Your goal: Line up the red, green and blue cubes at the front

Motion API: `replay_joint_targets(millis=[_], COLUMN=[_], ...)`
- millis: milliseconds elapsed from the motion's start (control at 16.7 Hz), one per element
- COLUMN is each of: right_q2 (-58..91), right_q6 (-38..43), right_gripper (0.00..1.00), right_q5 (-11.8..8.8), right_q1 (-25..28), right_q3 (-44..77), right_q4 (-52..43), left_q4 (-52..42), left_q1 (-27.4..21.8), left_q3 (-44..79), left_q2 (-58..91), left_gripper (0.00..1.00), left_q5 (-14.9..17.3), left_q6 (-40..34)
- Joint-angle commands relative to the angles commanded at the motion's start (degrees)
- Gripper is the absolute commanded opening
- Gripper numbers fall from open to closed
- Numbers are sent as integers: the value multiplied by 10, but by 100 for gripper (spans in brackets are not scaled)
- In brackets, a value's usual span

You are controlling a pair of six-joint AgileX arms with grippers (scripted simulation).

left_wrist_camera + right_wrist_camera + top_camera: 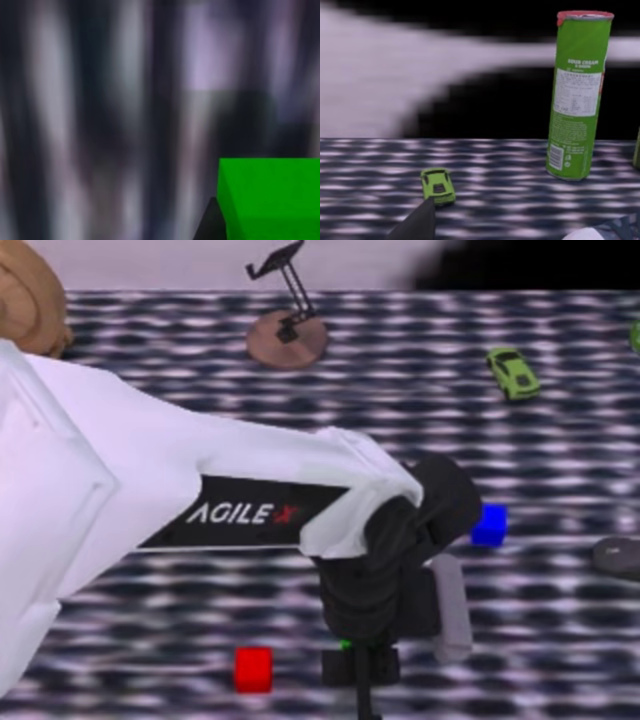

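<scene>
The left gripper [361, 665] reaches down at the tabletop's [150, 640] front, closed on the green cube [272, 197], just right of the red cube [253, 669]. The blue cube [490, 525] sits farther back, right.

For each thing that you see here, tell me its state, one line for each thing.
red cube: resting on the table, front, untouched.
green cube: at the left gripper, almost hidden under it in the top view.
blue cube: on the table, apart from the others.
toy car: on its wheels, far right.
chips can: upright.
phone stand: upright, far side.
right gripper: only one fingertip shows.
</scene>
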Motion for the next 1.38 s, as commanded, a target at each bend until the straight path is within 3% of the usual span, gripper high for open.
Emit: replay_joint_targets(millis=[60,840,1380], right_q2=[0,0,0], right_q6=[0,0,0], right_gripper=[100,100,100], right_q5=[0,0,0], right_q1=[0,0,0], right_q3=[0,0,0], right_q4=[0,0,0], left_q4=[0,0,0], left_q1=[0,0,1], left_q3=[0,0,0], left_q2=[0,0,0], left_gripper=[0,98,100], left_q5=[0,0,0], left_q6=[0,0,0])
